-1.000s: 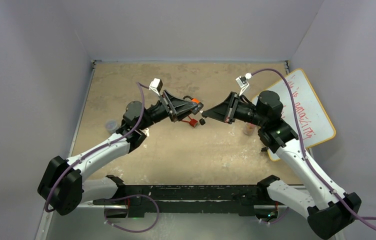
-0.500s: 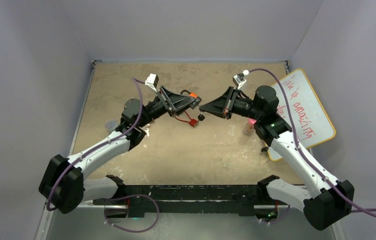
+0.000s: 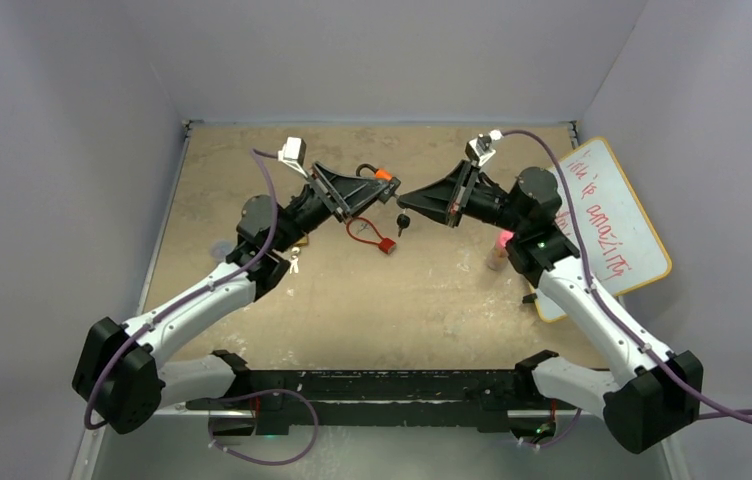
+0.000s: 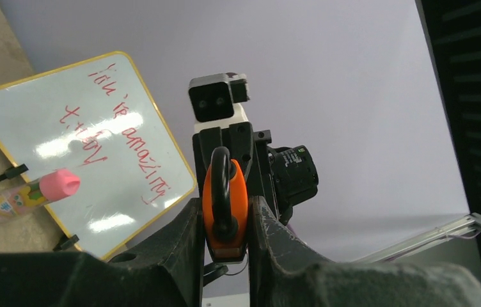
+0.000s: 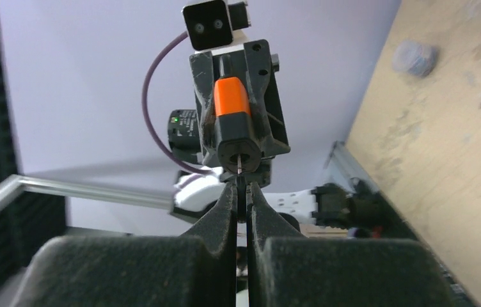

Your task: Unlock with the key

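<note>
Over the middle of the sandy brown desk [image 3: 432, 295], the left gripper [image 3: 380, 190] clamps a small orange padlock with a black shackle [image 3: 383, 176]. The right gripper [image 3: 404, 200], its fingers pinched together, meets the padlock's end. A red wire loop with a red tag [image 3: 374, 236] shows just below. A yellow-framed whiteboard [image 3: 614, 222] sits at the right edge.

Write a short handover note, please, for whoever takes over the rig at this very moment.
Left gripper: shut on the padlock, held up off the table with its keyhole end facing the right arm.
Right gripper: shut on the key. The blade is lined up with the keyhole and its tip is at the mouth; how deep it sits cannot be told.
Done: padlock and key are both picked up and aligned.
Left: push the key fully in, turn it, and free the shackle, which looks closed in the left wrist view.
</note>
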Available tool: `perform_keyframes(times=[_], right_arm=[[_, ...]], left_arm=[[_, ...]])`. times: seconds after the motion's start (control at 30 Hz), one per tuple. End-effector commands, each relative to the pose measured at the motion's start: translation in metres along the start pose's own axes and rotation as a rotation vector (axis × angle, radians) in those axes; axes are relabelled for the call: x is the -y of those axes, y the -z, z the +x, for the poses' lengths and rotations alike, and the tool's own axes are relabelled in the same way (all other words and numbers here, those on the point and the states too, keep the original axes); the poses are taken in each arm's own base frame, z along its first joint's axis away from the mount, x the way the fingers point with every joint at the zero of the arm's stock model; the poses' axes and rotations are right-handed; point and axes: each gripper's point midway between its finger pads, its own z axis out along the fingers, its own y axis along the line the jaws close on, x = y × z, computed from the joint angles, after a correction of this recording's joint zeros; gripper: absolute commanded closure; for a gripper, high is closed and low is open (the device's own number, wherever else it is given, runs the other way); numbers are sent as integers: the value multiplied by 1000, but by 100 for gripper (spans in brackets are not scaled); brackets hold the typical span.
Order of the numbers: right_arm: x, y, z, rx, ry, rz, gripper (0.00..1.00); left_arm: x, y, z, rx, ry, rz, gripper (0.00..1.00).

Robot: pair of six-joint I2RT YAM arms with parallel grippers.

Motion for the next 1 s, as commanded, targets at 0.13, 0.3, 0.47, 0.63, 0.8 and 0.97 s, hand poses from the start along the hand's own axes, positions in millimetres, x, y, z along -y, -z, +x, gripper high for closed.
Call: perform_keyframes(times=[0.13, 0.3, 0.47, 0.63, 0.8, 0.97], right_arm=[[3, -6, -22, 32, 688, 112, 100], [21, -3, -22, 2, 710, 181, 100], [11, -10, -10, -11, 448, 116, 100], [0, -10, -7, 47, 159, 23, 100], [-6, -9, -13, 90, -6, 6, 100], [-16, -7, -15, 106, -171, -102, 100]], left_arm=[[28, 5, 58, -237, 203, 79, 100], [29, 6, 61, -260, 245, 66, 100], [26, 3, 56, -225, 100, 77, 100], [31, 2, 52, -192, 3, 134, 100], [45, 2, 54, -200, -61, 202, 100], [56, 7, 55, -194, -92, 261, 100]])
